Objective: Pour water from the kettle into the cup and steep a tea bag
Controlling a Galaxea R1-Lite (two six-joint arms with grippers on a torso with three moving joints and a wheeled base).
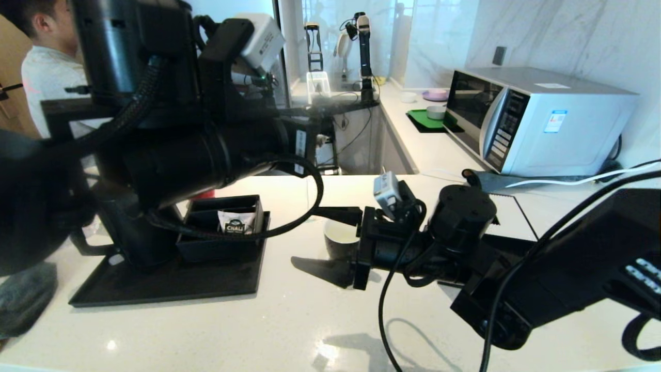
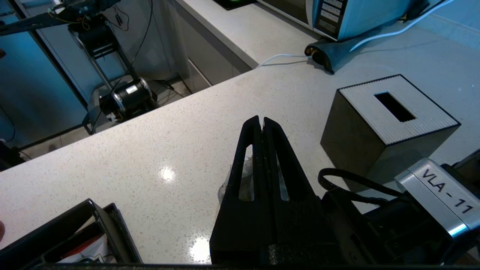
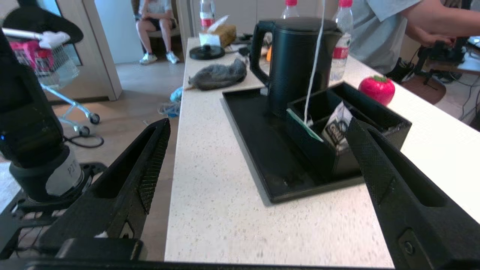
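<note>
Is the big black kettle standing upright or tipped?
Upright. The matte black electric kettle stands on the flat black tray, lid on top and level, to the left of the black compartment box.

Matt black kettle (image 3: 296,63), glossy speckled stone counter (image 3: 225,210), matt plastic tray (image 3: 262,150)

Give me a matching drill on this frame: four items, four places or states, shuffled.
1 cup
2 sachet
3 left fingers
4 right fingers

A wide open
B on the bare counter
C shut
D inside the divided box

Pairs: 1-B, 2-D, 3-C, 4-A
</note>
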